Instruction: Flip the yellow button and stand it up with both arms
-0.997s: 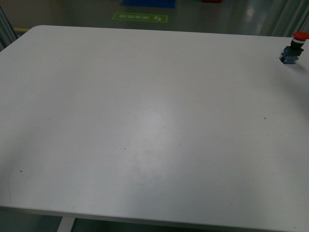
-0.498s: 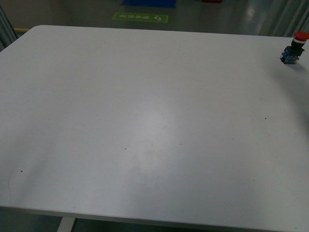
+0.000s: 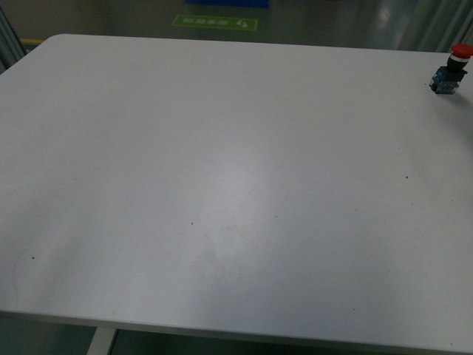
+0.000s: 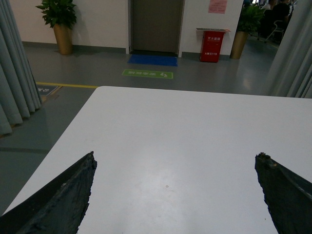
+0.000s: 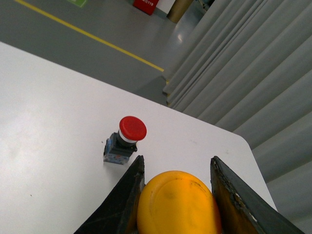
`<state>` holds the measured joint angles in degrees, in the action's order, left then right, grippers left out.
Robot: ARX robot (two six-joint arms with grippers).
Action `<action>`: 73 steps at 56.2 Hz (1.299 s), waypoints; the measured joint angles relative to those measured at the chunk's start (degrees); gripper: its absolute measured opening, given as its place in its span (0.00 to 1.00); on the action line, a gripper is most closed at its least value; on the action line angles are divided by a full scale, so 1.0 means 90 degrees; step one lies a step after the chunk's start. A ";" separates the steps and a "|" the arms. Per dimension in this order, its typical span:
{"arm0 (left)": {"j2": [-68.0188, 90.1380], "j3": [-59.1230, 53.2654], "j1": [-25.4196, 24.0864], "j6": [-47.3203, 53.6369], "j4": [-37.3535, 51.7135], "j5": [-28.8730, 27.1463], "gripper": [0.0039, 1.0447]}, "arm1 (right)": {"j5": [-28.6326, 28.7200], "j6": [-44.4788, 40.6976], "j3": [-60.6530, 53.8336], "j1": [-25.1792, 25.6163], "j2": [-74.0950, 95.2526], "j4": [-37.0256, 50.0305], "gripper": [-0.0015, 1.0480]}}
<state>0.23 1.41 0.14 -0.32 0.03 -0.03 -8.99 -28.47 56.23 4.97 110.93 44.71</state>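
Inside claw (image 5: 177, 163), yellow button (image 5: 178, 202) (body hidden)

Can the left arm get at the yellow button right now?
Probably not directly: the yellow button sits gripped between the right gripper fingers, while the left gripper hangs open over the table with no button in its view.

One table (image 3: 222, 185), that's it for furniture. Buttons, I count two: one red button (image 3: 451, 70) at the upper right of the front frame, and one yellow button (image 5: 178, 204). Two grippers as well, left gripper (image 4: 175, 155) and right gripper (image 5: 177, 158), with two fingers (image 4: 58, 195) apiece. Out on the floor: two potted plants (image 4: 61, 22), one red box (image 4: 212, 46), one green sign (image 4: 147, 73), one blue mat (image 4: 152, 60).
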 joint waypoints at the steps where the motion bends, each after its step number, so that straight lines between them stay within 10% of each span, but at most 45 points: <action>1: 0.0000 0.0000 0.0000 0.0000 0.0000 0.0000 0.94 | -0.0022 -0.0024 0.0034 0.0010 0.0053 -0.0015 0.32; 73: 0.0000 0.0000 0.0000 0.0000 0.0000 0.0000 0.94 | -0.0345 0.1256 0.0610 -0.0146 0.1392 -0.0636 0.32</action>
<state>0.23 1.41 0.14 -0.32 0.03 -0.03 -12.10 -17.17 61.71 3.66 123.46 38.98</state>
